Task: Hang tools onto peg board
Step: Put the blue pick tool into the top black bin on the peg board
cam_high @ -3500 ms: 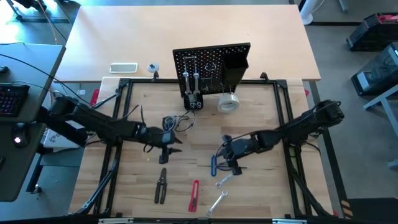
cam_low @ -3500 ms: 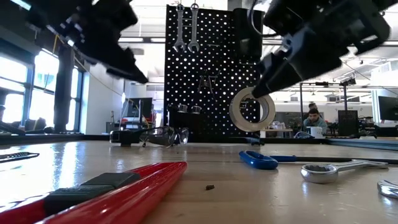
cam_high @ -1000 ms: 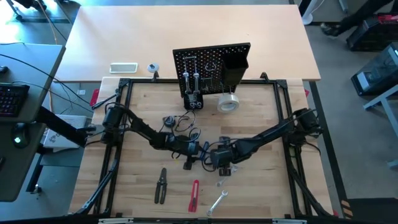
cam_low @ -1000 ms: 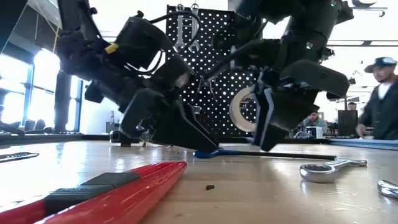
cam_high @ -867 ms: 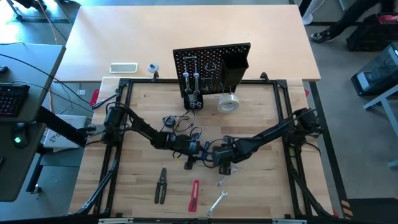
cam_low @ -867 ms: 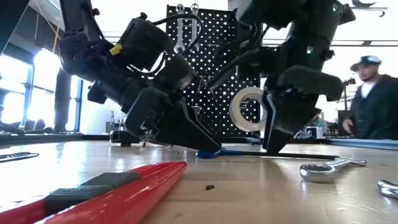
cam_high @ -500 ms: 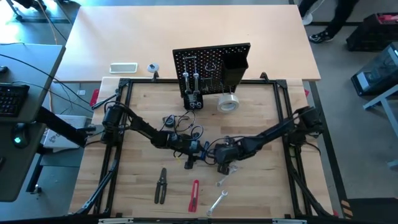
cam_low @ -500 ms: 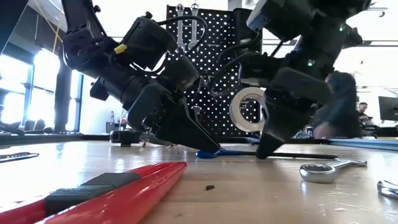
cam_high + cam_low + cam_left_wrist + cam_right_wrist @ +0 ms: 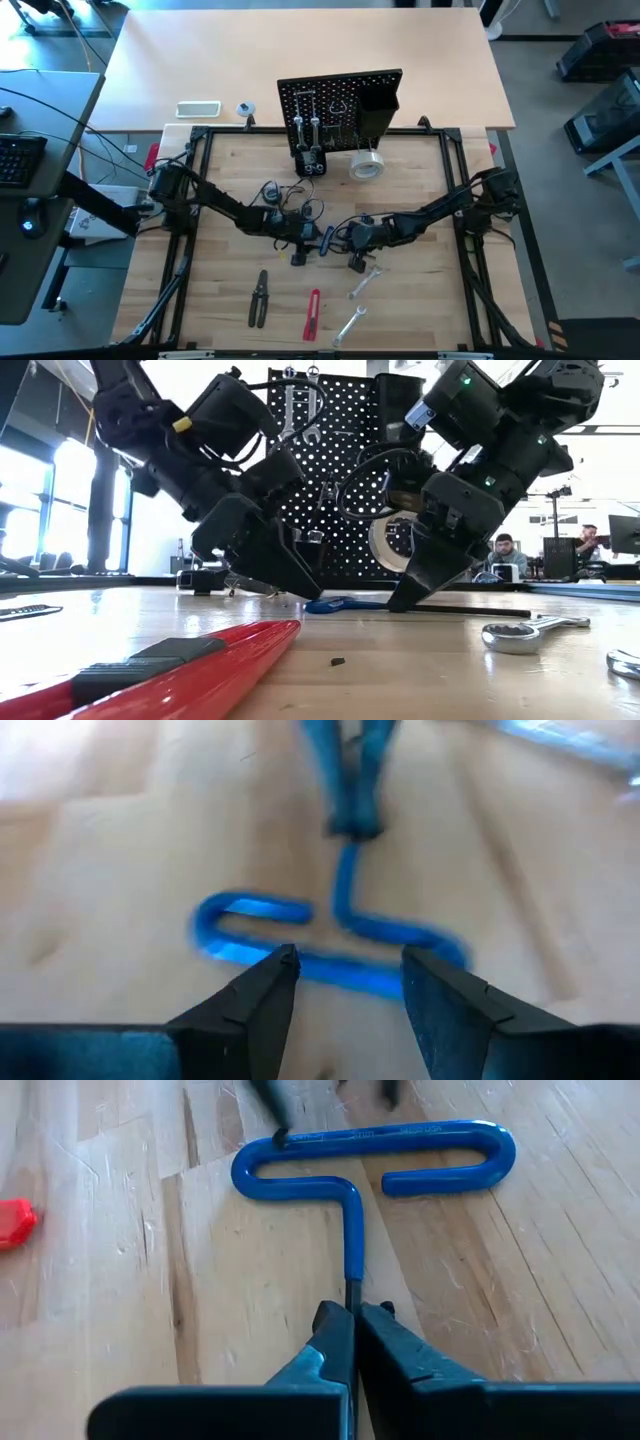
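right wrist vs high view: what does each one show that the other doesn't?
Only the right wrist view: the right gripper fingers shut on the blue-handled tool at its thin metal shaft, just below the looped handle.

Only the high view: the peg board with hung wrenches, the tape roll, pliers, two loose wrenches, and both arms meeting mid-table.

Both: the blue-handled tool, the red-handled cutter and the wooden table.

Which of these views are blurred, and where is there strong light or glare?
Left wrist view: the blue-handled tool is smeared by blur. Right wrist view: sharp, same tool crisp. Low view: bright windows backlight the dark arms; the near red-handled cutter is soft. High view: evenly lit, no glare.
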Available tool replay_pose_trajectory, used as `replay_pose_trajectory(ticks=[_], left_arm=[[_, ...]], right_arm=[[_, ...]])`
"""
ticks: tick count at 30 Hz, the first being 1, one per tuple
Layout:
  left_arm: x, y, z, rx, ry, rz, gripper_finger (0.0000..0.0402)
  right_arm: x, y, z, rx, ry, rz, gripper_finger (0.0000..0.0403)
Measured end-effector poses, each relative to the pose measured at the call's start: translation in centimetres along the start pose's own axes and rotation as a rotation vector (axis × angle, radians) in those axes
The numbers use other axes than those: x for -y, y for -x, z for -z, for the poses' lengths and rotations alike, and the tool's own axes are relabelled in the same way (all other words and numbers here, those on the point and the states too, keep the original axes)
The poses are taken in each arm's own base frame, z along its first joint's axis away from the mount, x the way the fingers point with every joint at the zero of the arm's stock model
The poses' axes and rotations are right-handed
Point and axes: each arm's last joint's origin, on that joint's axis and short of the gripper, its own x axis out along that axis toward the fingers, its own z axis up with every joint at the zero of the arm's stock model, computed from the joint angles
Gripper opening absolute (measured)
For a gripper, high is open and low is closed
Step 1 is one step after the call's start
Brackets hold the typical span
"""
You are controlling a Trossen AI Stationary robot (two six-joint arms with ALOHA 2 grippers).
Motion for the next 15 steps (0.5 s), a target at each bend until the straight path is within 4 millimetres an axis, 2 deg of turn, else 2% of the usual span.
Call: replay_pose_trajectory(ticks=[3,5,10,15], left_arm=[[-0.6,0.9,-0.1,-0.044,0.033,-0.074,0.0172],[-1.3,1.1,0.5,-0.069,0.102,-0.084,0.0172],[-2.8,1.3,2.1,-0.03,0.307,0.038,0.0172],[-3.4,1.8,2.9,0.057,0.403,0.123,0.0172]], right_arm=[[0.0,0.0,0.1,0.01,0.022,-0.003,0.0004],[0.0,0.0,0.0,0.022,0.048,-0.004,0.0003],[-0.4,-0.1,-0.2,0.083,0.129,0.0,0.0002],[-0.9,-0.1,-0.6,0.151,0.194,-0.016,0.0]])
